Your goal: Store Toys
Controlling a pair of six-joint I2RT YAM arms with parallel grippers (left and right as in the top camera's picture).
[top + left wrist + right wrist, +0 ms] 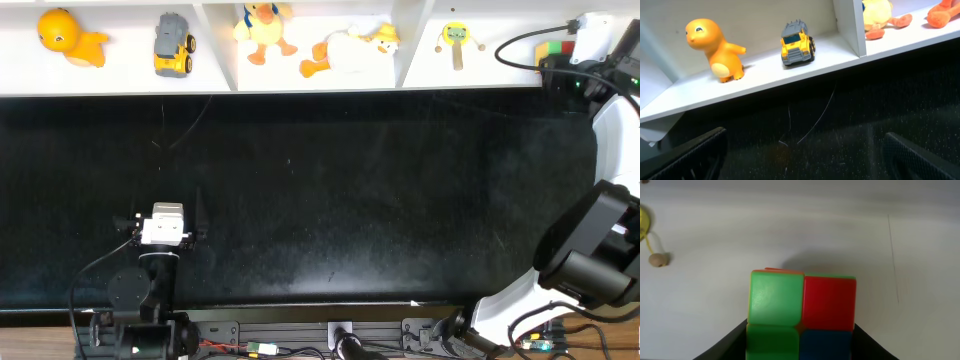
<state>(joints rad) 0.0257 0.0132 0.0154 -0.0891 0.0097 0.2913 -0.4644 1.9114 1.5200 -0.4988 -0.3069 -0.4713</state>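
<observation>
Green, red and blue cube (801, 312), orange dinosaur (715, 49), yellow-grey truck (797, 42), black mat (350, 200)

The cube (553, 48) apparently rests on the shelf (130, 82), right of the puppet (457, 40).

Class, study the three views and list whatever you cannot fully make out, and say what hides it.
- Cube: its lower part is cut off by the picture's edge between the right gripper's fingers in the right wrist view. Whether it touches the shelf cannot be told.
- Duck: its head is cut off by the picture's edge in the left wrist view.
- Puppet: nearly all of it is cut off by the picture's edge in the right wrist view.
</observation>
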